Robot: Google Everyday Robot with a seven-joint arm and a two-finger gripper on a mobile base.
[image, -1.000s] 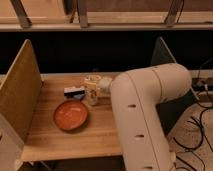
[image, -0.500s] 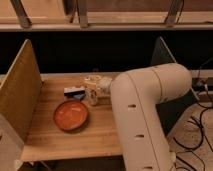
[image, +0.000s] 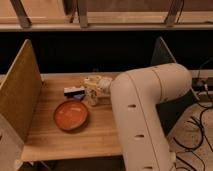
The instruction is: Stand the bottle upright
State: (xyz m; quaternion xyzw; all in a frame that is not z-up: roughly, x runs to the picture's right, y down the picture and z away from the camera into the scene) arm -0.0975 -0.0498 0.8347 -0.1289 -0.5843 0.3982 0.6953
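The small whitish-cream bottle [image: 91, 94] stands roughly upright on the wooden table [image: 75, 137], just right of the flat dark-and-white block [image: 74, 92] and behind the orange plate [image: 71, 114]. My gripper [image: 98, 83] is at the bottle's top end, reaching in from the right at the end of the big white arm [image: 145, 110]. The arm hides the table's right part.
A tall wooden panel [image: 20, 95] walls the table's left side, and a grey panel [image: 162, 52] stands at the right. A dark gap and a rail lie behind the table. Cables [image: 200, 125] lie on the floor at the right.
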